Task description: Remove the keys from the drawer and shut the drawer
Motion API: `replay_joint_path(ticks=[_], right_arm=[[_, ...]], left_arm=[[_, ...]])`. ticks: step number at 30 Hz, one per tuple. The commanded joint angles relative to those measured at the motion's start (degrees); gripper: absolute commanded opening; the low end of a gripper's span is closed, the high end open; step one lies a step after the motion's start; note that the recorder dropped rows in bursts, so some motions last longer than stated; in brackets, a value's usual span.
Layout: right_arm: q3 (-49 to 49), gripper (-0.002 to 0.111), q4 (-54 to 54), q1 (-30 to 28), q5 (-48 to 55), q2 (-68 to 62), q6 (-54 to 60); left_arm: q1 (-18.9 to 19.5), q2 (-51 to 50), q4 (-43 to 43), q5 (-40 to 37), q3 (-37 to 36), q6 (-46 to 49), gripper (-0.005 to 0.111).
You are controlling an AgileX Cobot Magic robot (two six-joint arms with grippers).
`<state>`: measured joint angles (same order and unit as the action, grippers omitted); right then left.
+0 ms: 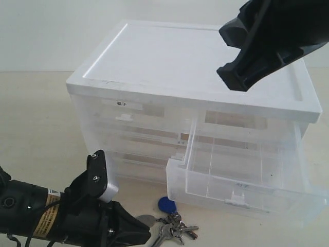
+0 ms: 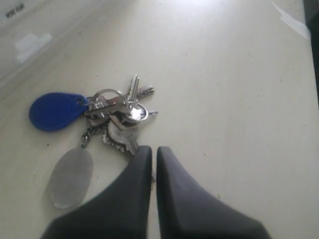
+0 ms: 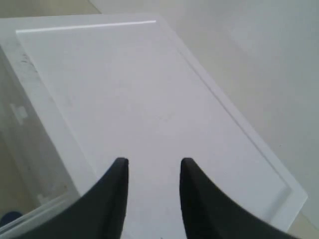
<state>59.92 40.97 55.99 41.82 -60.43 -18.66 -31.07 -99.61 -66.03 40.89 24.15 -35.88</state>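
Your keys [image 2: 119, 117] lie on the table [image 2: 239, 99] just in front of the drawer [image 1: 247, 180], which stands pulled out. Your left gripper [image 2: 153, 149] sits just beside them, its 2 fingers closed nearly together on nothing. Your right gripper [image 3: 153, 167] hangs over the cabinet [image 1: 195, 62] top, fingers spread and empty.

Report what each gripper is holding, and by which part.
Nothing is held. The left gripper is shut and empty beside the keys lying on the table; the right gripper hangs open above the drawer unit's white top.
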Motion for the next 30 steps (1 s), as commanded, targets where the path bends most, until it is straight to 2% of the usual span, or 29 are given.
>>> replay_joint_path(ticks=[1,4,9,12,16,23,30], right_arm=[[0.07,0.031,0.47,-0.47,0.26,0.57,-0.51],[0.07,0.031,0.47,-0.47,0.4,0.57,-0.51],[0.07,0.031,0.47,-0.47,0.4,0.57,-0.51],[0.07,0.031,0.47,-0.47,0.4,0.57,-0.51],[0.07,0.031,0.47,-0.47,0.4,0.57,-0.51],[0.07,0.031,0.47,-0.47,0.8,0.57,-0.51],[0.07,0.031,0.47,-0.47,0.91,0.57,-0.51]], left_arm=[[-1.27,-2.44,0.47,-0.5,1.09,-0.53,0.005],[-3.62,-4.15,-0.61,-1.43,2.65,-3.39,0.005],[-7.17,-4.85,-0.85,-10.08,5.73,-7.2,0.005],[-7.29,-4.85,-0.77,-12.01,6.71,-9.03,0.005],[-7.29,-5.08,3.38,-16.67,8.15,-9.38,0.005],[-7.34,-6.95,3.51,-17.89,9.54,-9.54,0.005],[-7.34,-2.12,5.04,-26.13,10.57,-10.14,0.005]])
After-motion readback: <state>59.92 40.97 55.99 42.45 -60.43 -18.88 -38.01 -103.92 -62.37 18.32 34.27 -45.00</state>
